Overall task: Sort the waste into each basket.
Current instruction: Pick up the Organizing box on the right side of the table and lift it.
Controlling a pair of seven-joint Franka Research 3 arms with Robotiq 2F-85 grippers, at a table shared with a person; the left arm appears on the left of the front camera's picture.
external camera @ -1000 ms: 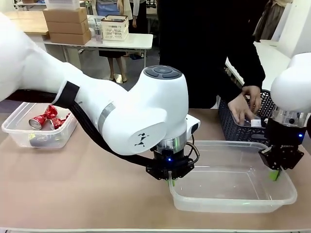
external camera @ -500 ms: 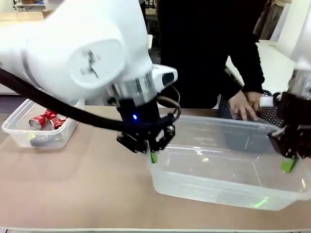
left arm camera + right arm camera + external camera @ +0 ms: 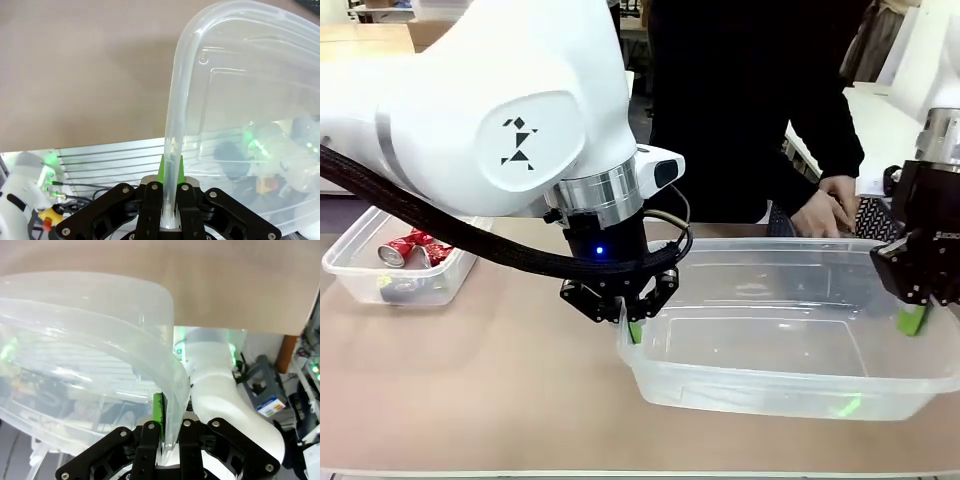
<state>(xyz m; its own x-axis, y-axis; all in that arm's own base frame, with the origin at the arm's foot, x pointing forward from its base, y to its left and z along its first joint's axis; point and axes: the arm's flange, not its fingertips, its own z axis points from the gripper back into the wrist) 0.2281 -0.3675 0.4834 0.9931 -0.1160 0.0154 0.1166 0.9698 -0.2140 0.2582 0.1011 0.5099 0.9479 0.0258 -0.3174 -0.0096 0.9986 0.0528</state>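
Note:
Both of my grippers hold one see-through basket [image 3: 770,375] up off the table, tilted. My left gripper [image 3: 633,328] is shut on its left rim, and my right gripper [image 3: 913,320] is shut on its right rim. The left wrist view has that rim [image 3: 172,150] pinched between the green pads of the left gripper [image 3: 170,212]. In the right wrist view the curved rim [image 3: 172,390] sits in the shut right gripper [image 3: 167,440]. I see nothing inside the lifted basket. A second clear basket [image 3: 350,275] rests at the far left with crushed red cans [image 3: 410,248] in it.
A person in black stands at the far side, one hand [image 3: 825,210] over a dark lattice basket [image 3: 875,215] behind the lifted tub. Bare tan tabletop [image 3: 470,380] lies between the two clear baskets.
Both arms have raised the large clear basket off the table, tilting it. The person's hand is still at the lattice basket.

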